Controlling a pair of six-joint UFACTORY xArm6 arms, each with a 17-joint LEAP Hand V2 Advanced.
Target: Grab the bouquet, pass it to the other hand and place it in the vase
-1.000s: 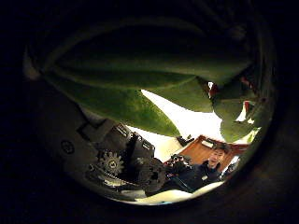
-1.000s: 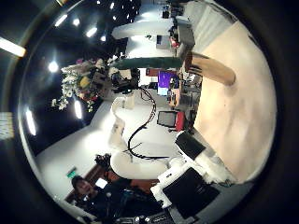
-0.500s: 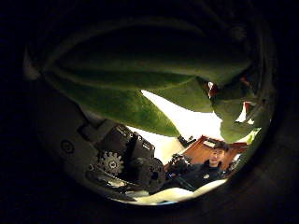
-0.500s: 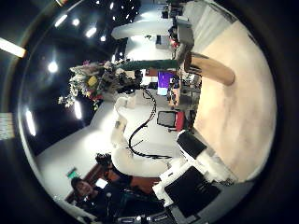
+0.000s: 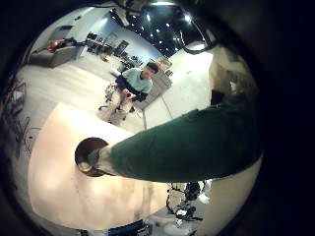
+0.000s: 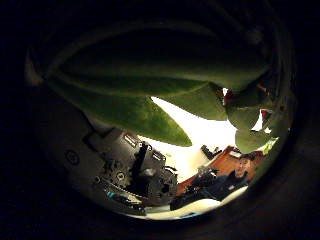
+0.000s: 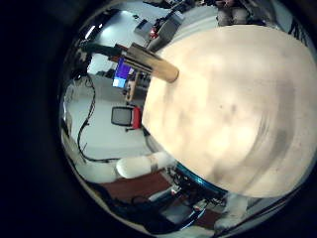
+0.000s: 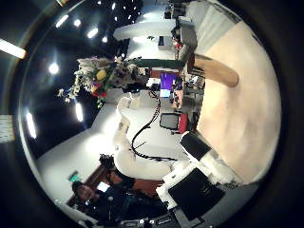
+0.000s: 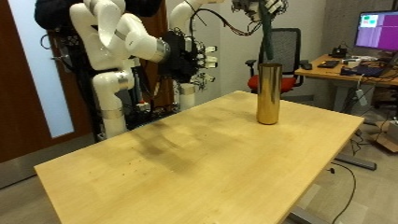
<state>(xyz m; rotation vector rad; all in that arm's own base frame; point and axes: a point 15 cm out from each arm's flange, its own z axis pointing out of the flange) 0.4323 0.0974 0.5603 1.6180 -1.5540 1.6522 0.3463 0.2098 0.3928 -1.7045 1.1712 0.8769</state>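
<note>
Green bouquet [image 9: 269,35] stem hangs upright in the left hand [image 9: 263,7] at top centre, fingers clamped round it, tip entering the gold vase [image 9: 267,93] directly below.

1. One gold vase [image 9: 267,92] stands upright on the table [image 9: 187,159], under the left hand [image 9: 266,7].
2. One bouquet [image 9: 267,37]: its dark green wrapped stems hang from that hand down to the vase mouth.
3. Two robot hands: the left above the vase, the right hand [image 9: 187,54] well apart from it, holding nothing.
</note>
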